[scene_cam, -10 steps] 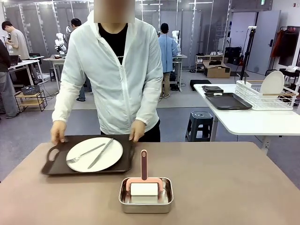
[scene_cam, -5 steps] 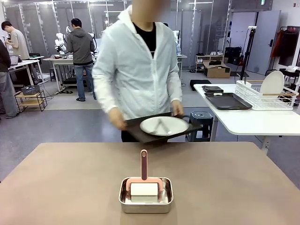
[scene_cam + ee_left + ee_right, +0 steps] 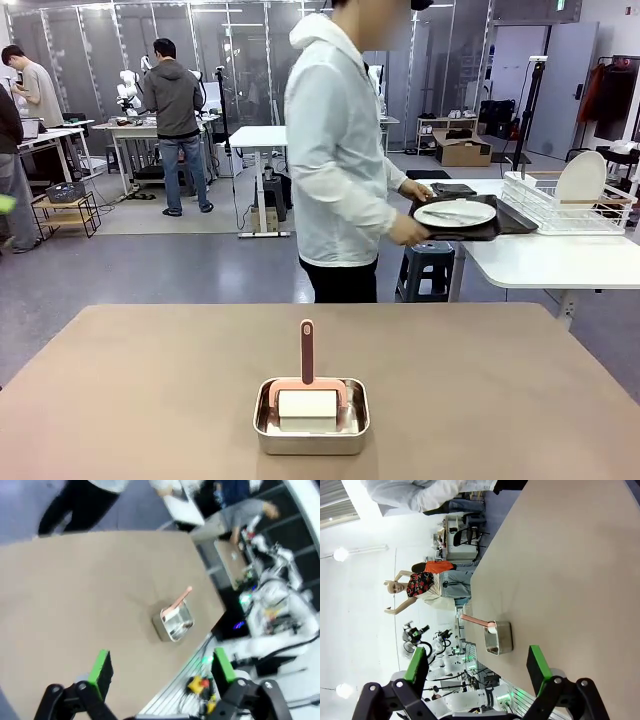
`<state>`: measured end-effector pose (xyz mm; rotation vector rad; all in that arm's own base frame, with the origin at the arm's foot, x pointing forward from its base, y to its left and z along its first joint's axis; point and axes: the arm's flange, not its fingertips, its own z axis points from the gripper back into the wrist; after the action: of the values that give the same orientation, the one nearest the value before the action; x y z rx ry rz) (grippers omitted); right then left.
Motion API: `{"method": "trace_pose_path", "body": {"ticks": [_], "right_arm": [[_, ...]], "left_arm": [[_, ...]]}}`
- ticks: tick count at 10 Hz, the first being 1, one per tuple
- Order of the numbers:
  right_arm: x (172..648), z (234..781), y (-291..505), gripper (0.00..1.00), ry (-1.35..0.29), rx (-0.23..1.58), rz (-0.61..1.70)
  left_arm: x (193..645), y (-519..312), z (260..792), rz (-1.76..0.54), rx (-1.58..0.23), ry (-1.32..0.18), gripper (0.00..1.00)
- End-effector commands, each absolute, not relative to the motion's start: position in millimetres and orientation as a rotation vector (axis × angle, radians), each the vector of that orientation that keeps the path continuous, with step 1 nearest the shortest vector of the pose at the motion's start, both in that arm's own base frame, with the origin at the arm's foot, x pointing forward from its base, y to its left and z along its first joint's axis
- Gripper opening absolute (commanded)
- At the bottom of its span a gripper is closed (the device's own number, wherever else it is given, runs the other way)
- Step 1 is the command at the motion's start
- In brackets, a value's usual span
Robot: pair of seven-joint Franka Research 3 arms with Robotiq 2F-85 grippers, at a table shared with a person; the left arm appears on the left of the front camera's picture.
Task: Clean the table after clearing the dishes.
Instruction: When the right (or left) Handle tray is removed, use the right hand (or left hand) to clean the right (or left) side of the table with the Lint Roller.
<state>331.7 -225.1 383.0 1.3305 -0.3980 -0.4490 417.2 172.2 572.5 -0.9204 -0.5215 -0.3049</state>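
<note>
At two o'clock a person (image 3: 340, 150) holds the tray (image 3: 478, 231) level so dishes (image 3: 455, 212) don't slide; left gripper (image 3: 160, 660), right gripper (image 3: 476, 652): fingers apart, empty.

Front view: fixed, low at the robot's edge of the table (image 3: 500, 380), facing straight across it into the room. Steel pan (image 3: 311, 428) close, bottom centre. Person (image 3: 340, 150) farther off, at the white table (image 3: 540, 262) to the right.
Left wrist view: high over the table, tilted down, rolled so the table edge runs diagonally. Blurred. Left gripper (image 3: 161, 657) along the bottom edge. Pan small, mid-frame, well off.
Right wrist view: rolled about a quarter turn, room lying sideways. Looks along the tabletop, with the right gripper (image 3: 476, 652) at the bottom edge. Pan between its fingers in frame, some way off.
Shared: all three take in the pan and the tan tabletop around it. Front and right wrist views both catch the person's white jacket.
</note>
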Motion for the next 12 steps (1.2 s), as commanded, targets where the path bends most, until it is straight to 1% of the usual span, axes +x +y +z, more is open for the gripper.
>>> {"method": "trace_pose_path", "body": {"ticks": [1,3,4,6,7,8,9,11,12], "right_arm": [[332,386,-226,1.0,-0.399,1.337,-0.444],[332,386,-226,1.0,-0.399,1.337,-0.444],[332,386,-226,1.0,-0.399,1.337,-0.444],[332,386,-226,1.0,-0.399,1.337,-0.444],[332,386,-226,1.0,-0.399,1.337,-0.444],[332,386,-226,1.0,-0.399,1.337,-0.444],[332,386,-226,1.0,-0.399,1.337,-0.444],[332,386,-226,1.0,-0.399,1.337,-0.444],[332,386,-226,1.0,-0.399,1.337,-0.444]], "left_arm": [[457,93,601,-0.608,-0.75,-0.441,1.0],[478,-7,622,-0.88,-0.557,-0.315,1.0],[483,-45,620,-0.955,-0.471,-0.254,1.0],[481,-113,602,-1.113,-0.411,-0.159,1.0],[474,-143,586,-1.193,-0.35,-0.14,1.0],[470,-158,575,-1.226,-0.252,-0.148,1.0],[462,-180,558,-1.291,-0.221,-0.137,1.0],[460,-200,540,-1.314,-0.233,-0.116,1.0],[461,-198,539,-1.276,-0.302,-0.137,1.0]]}}
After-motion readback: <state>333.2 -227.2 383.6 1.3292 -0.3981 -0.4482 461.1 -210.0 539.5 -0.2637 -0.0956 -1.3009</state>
